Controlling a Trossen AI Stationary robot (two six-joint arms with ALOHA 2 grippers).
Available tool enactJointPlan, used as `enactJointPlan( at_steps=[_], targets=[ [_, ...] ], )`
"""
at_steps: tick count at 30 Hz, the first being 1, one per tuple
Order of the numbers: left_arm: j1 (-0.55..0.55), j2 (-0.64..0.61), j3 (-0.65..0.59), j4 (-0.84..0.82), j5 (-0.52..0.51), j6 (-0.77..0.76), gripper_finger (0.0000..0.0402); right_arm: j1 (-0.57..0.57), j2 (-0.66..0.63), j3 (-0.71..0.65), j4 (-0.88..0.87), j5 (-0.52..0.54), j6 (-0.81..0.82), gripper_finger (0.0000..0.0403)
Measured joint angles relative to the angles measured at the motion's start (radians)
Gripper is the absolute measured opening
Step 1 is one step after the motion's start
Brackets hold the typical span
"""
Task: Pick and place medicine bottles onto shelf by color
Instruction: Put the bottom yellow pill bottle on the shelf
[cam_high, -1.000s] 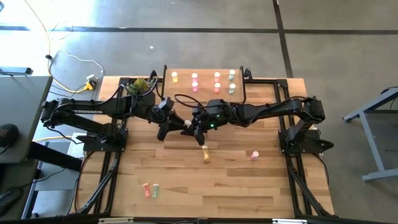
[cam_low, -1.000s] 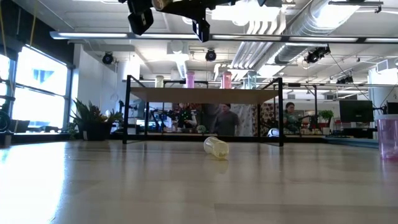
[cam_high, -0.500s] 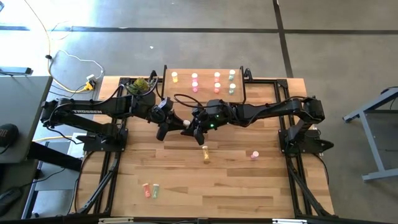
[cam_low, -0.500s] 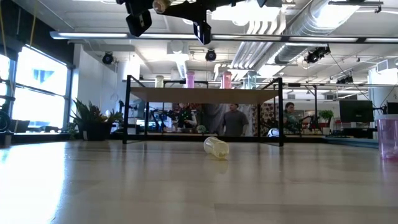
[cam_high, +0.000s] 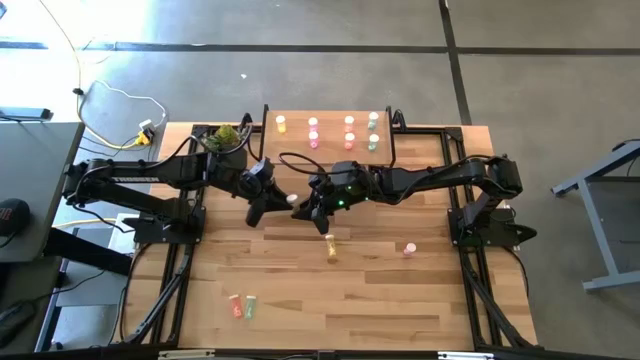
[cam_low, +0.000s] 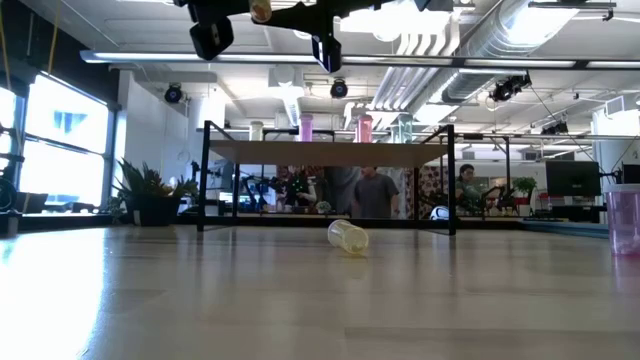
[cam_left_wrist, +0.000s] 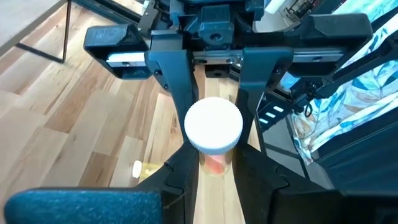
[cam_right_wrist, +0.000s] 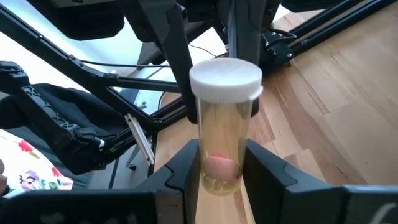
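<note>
A small yellow-orange medicine bottle (cam_high: 293, 199) with a white cap hangs in the air over the middle of the table, between my two grippers. My left gripper (cam_high: 280, 202) reaches it from the table's left and my right gripper (cam_high: 308, 204) from the right; both are shut on it. The shelf (cam_high: 330, 148) stands at the far edge with several yellow, pink and green bottles standing on its top. One yellowish bottle (cam_high: 330, 247) lies on its side on the table below the grippers. My left gripper pinches the bottle's body just under the white cap (cam_left_wrist: 214, 163) between its two fingers. It comes from the table's left, slanting slightly down. The bottle is lifted clear, cap up and leaning toward this arm. My right gripper pinches the lower part of the bottle's clear body (cam_right_wrist: 217, 177) between its two fingers, coming from the table's right. The bottle stands roughly upright in the hold, its cap (cam_right_wrist: 225, 79) above the fingers, clear of the table.
A pink bottle (cam_high: 409, 249) stands on the table toward the right. Two more bottles (cam_high: 243, 306) lie near the front left. A green-yellow pineapple-like object (cam_high: 225, 137) sits at the far left, beside the shelf. People show in the room behind the shelf.
My left gripper has tipped a little at the wrist, its body swinging slightly toward the table's left. The bottle has stayed aloft between the two grippers.
</note>
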Motion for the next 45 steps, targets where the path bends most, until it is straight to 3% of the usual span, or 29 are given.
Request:
enactJointPlan(
  at_steps=[13,28,45],
  targets=[
    [0.006,-0.004,0.0,-0.023,0.003,0.001,0.0081,0.0,0.0,0.0,-0.004,0.009,0.001,0.0094],
    [0.024,-0.003,-0.002,-0.016,0.0,0.0,0.0185,-0.001,-0.002,0.0,0.001,0.031,-0.014,0.0094],
    [0.033,-0.005,-0.001,0.061,-0.037,0.009,0.0184,-0.001,-0.001,-0.001,0.099,0.03,-0.061,0.0094]
  ],
)
